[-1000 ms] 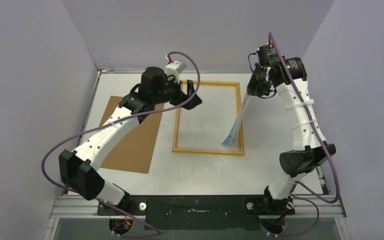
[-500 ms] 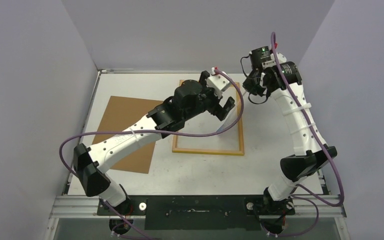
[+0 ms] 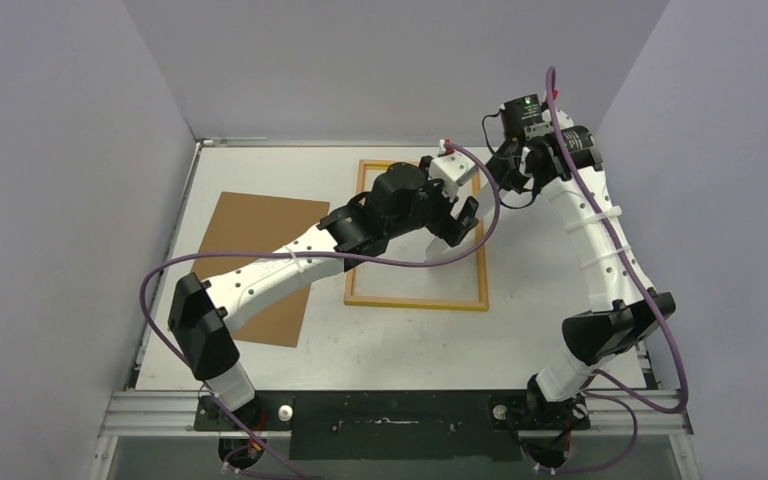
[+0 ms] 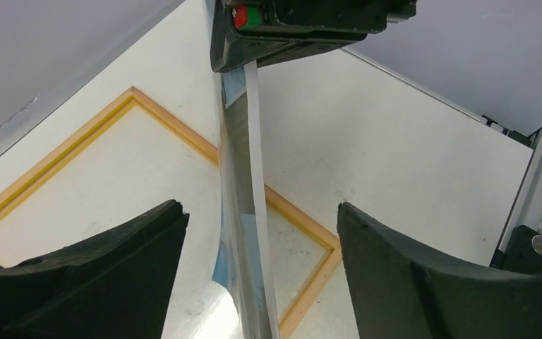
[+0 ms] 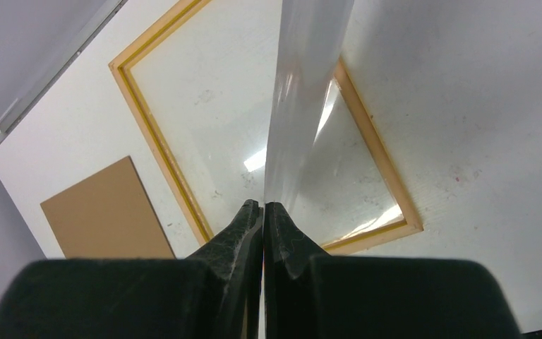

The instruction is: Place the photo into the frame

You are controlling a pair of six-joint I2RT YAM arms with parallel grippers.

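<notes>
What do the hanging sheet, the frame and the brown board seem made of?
Thin hanging photo sheet: likely glossy paper; it curves and shines.
Pale rectangular frame: looks wooden, tan strips, yellow inner lip.
Flat brown board: matte, probably cardboard or fibreboard.

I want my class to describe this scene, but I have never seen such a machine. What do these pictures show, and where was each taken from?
These are two robot arms bolted at the near edge of a white table. The overhead picture looks down from behind them: left arm on the left, right arm on the right. The other two come from a camera on each wrist, so the dark shapes at the bottom are that arm's own jaws. On the table lie a frame and a brown board. The right jaws are shut on the top of a photo, which hangs down edge-on over the frame. The left jaws stand open on either side of it, not gripping it.
</notes>
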